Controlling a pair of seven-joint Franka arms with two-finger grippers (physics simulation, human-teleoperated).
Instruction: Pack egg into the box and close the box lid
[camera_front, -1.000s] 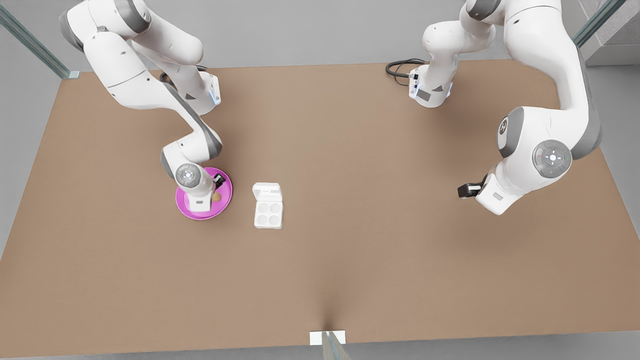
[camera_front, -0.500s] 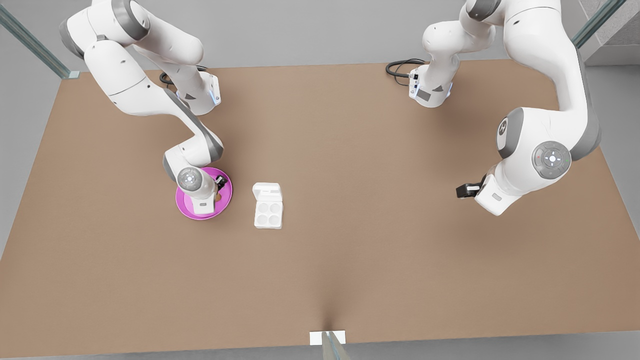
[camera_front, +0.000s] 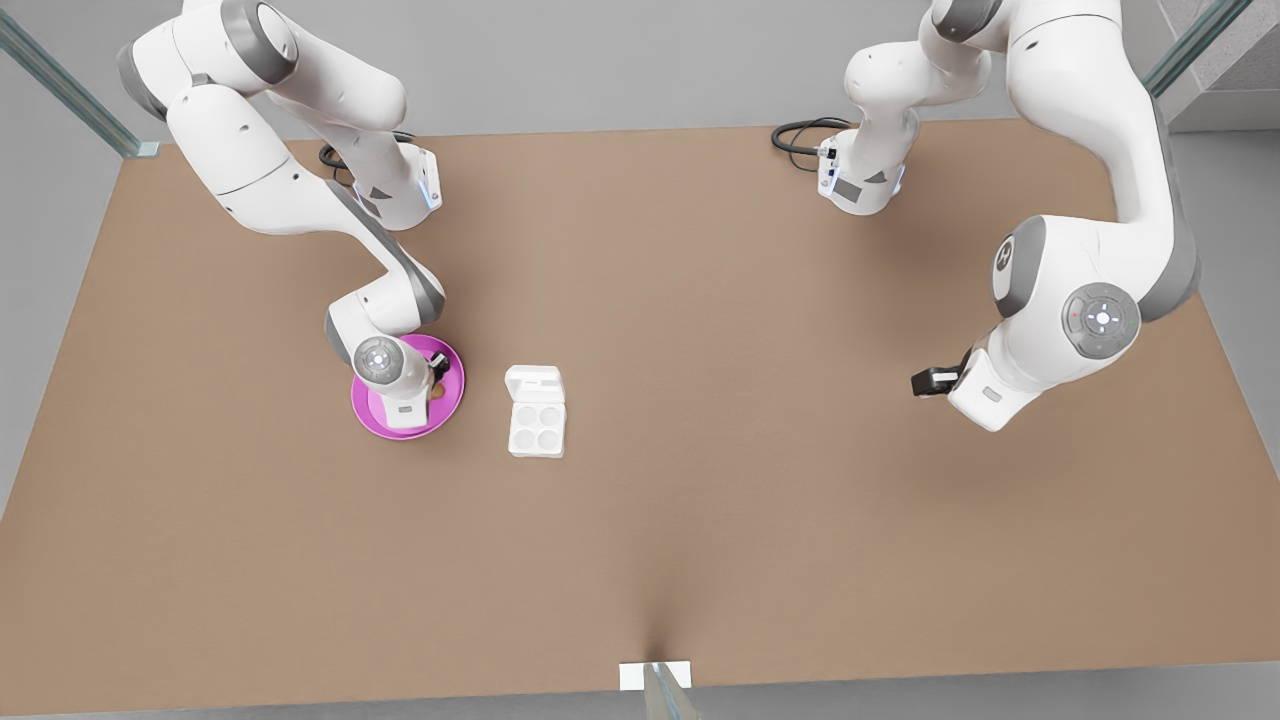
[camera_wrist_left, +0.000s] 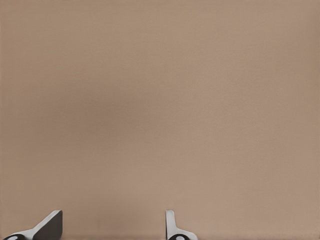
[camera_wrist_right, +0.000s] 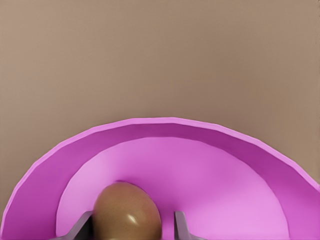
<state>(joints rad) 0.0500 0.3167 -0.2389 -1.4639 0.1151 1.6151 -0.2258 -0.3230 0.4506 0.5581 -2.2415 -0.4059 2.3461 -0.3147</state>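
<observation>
Though small and light, the egg (camera_wrist_right: 127, 210) is judged smooth, curved, brittle; best taken across its widest middle with gentle pressure; it lies on the pink plate (camera_wrist_right: 210, 145), between the right gripper (camera_wrist_right: 131, 226) fingers, parted, contact unclear; box (camera_front: 536, 427) nearby, box lid (camera_front: 533, 381) open; left gripper (camera_wrist_left: 112, 227) parted, empty, waiting well apart.

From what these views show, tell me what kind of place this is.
Most likely a simulated tabletop test cell, not a kitchen: a bare brown table against plain grey surroundings, carrying a pink plate, the egg and the open box. The right gripper straddles the egg; the left gripper waits, open.
</observation>
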